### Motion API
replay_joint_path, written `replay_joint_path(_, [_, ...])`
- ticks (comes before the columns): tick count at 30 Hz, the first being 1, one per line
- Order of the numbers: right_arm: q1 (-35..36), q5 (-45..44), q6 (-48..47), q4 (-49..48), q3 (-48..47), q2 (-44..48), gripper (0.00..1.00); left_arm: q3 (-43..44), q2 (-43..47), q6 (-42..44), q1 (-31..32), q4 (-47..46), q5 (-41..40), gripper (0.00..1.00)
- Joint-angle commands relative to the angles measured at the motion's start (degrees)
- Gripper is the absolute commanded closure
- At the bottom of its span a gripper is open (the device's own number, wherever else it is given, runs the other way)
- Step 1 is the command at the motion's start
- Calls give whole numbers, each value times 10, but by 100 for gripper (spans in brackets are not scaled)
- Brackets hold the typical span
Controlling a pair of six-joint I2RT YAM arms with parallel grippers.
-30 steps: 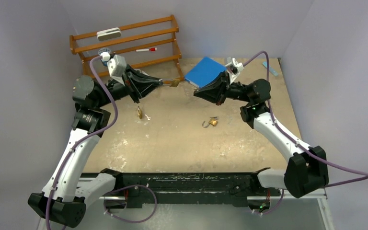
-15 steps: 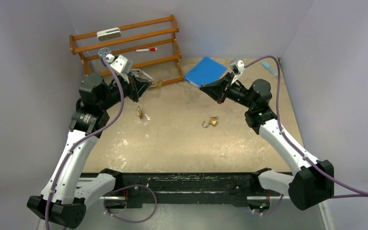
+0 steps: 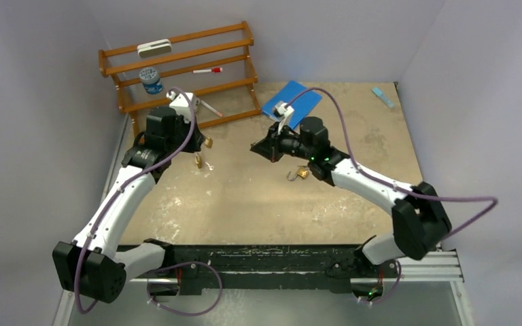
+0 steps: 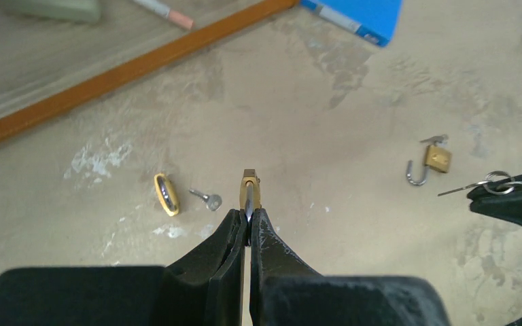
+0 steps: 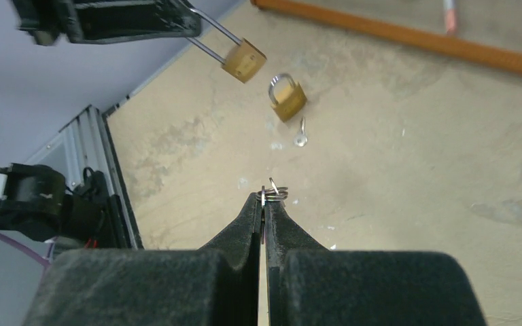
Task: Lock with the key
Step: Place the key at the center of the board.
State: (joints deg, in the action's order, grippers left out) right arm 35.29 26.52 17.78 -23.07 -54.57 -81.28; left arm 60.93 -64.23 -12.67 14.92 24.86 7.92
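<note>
The left gripper (image 4: 247,219), clamped on the shackle of a brass padlock (image 5: 243,60), holds it above the table (image 3: 258,204) as the right gripper (image 5: 264,202), pinching a key (image 4: 459,191) by its ring, brings it near; lining blade to keyhole looks the next need

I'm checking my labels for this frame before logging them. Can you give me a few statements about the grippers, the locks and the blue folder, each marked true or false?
1. The left gripper is shut on a brass padlock. True.
2. The right gripper is open and empty. False: it is shut on a key ring.
3. A second padlock and a third padlock lie on the table. True.
4. The blue folder rests on the wooden rack. False: it lies on the table, beside the rack.
</note>
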Motion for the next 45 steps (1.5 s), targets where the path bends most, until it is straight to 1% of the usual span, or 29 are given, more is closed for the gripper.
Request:
replay_joint_path(1, [9,-27,29,-41,-28,-69,100,-8,-10,-38,9,-11,-65,100])
replay_joint_path(9, [56,-48,52,-40,-100,-201,100,-53,-55,-87,26,-62,-66,100])
replay_joint_path(14, [61,-18,71,-45,-147,-272,100,-60,-99,-103,34,-86,-53,100])
replay_joint_path(19, [64,-9,76,-44,-177,-318,100,-66,-132,-118,52,-106,-76,100])
replay_joint_path(21, [65,-5,80,-44,-185,-331,100,-63,-150,-121,60,-110,-96,100])
replay_joint_path(26, [65,0,85,-51,-190,-355,100,-48,-182,-122,66,-116,-117,100])
replay_joint_path(31, [64,24,101,-55,-195,-375,100,-31,-214,-113,74,-101,-136,100])
replay_joint_path(39, [63,14,105,-58,-191,-386,100,-23,-225,-107,77,-95,-157,100])
replay_joint_path(45, [48,7,105,-55,-180,-384,100,-21,-225,-105,78,-93,-162,100])
